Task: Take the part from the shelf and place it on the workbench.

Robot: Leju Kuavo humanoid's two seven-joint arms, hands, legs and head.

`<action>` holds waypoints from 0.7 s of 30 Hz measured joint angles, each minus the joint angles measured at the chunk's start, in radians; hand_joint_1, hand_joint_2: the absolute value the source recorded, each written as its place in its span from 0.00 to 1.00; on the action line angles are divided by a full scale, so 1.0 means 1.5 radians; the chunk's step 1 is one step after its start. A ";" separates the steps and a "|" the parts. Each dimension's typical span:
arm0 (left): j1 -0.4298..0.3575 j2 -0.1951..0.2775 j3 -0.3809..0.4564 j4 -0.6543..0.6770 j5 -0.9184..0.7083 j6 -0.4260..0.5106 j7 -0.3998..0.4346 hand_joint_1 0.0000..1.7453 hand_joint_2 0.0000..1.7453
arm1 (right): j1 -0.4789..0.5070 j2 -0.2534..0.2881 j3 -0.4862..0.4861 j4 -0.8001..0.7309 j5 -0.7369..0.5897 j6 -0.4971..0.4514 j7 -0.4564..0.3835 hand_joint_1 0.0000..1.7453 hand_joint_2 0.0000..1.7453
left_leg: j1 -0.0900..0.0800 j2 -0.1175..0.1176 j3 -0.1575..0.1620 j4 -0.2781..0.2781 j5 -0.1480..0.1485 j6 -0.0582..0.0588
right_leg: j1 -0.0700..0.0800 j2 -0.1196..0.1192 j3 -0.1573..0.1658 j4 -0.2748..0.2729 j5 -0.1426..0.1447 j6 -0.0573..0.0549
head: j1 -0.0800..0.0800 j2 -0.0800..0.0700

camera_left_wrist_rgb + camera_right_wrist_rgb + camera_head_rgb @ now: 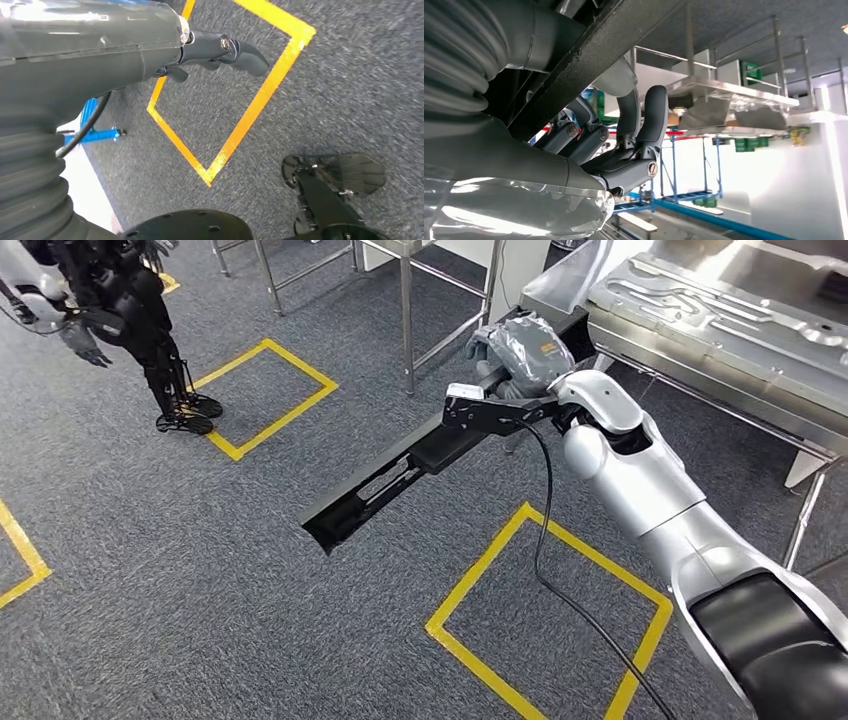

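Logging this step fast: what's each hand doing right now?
Left hand: holds nothing; fingers open.
Right hand: gripping the long black part.

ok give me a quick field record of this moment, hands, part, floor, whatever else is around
right hand: raised in front of the robot, gripping one end of the part
part: long black channel-shaped part, held clear of the floor, free end slanting down
left hand: holds nothing, fingers open, hanging above the carpet
floor: grey carpet with yellow tape squares
nearby: metal workbench beside the right arm, carrying pressed metal panels; another dark humanoid robot standing by a tape square
task state: part not yet set on the workbench
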State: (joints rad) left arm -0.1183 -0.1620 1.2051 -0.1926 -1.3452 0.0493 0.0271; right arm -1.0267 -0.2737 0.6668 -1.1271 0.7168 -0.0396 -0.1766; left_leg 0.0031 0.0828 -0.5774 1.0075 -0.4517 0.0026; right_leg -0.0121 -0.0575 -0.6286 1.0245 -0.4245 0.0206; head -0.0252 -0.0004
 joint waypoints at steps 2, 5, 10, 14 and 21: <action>-0.001 0.000 0.001 0.000 0.000 0.000 0.000 0.00 1.00 | -0.002 0.003 0.000 0.002 0.000 0.001 0.000 1.00 1.00 | -0.001 0.012 0.003 0.000 -0.003 -0.007 | 0.002 0.011 -0.001 -0.002 -0.001 -0.008 | 0.000 0.000; -0.002 0.000 0.001 0.000 0.000 0.000 0.000 0.00 1.00 | -0.003 0.007 0.000 0.003 -0.001 0.002 0.000 1.00 1.00 | 0.004 -0.011 -0.009 0.037 -0.031 -0.018 | -0.002 0.031 0.001 -0.006 0.002 -0.019 | 0.000 0.000; 0.001 0.000 0.002 0.000 -0.001 0.000 0.000 0.00 1.00 | 0.002 0.017 0.001 0.004 -0.001 0.004 0.000 1.00 1.00 | 0.005 -0.050 -0.090 0.199 -0.086 -0.021 | -0.001 0.068 0.002 -0.005 0.002 -0.026 | 0.000 0.000; 0.002 0.001 0.002 0.000 -0.001 0.000 0.000 0.00 1.00 | 0.002 0.017 0.001 0.004 -0.001 0.004 0.000 1.00 1.00 | 0.007 -0.086 -0.026 0.042 -0.002 -0.011 | 0.000 0.100 0.000 0.000 0.001 -0.021 | 0.000 0.000; 0.000 0.001 0.002 0.000 -0.001 0.000 -0.003 0.00 1.00 | 0.001 0.009 -0.003 0.003 -0.001 0.005 0.000 1.00 1.00 | 0.010 -0.063 -0.005 -0.006 0.011 0.011 | -0.002 0.074 -0.033 0.050 -0.028 0.005 | 0.000 0.000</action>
State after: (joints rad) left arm -0.1184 -0.1606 1.2081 -0.1926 -1.3464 0.0488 0.0230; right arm -1.0254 -0.2595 0.6625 -1.1224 0.7151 -0.0320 -0.1763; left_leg 0.0177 -0.0123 -0.5851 0.9988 -0.4352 0.0186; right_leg -0.0153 0.0537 -0.6784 1.0999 -0.4664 0.0281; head -0.0255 -0.0004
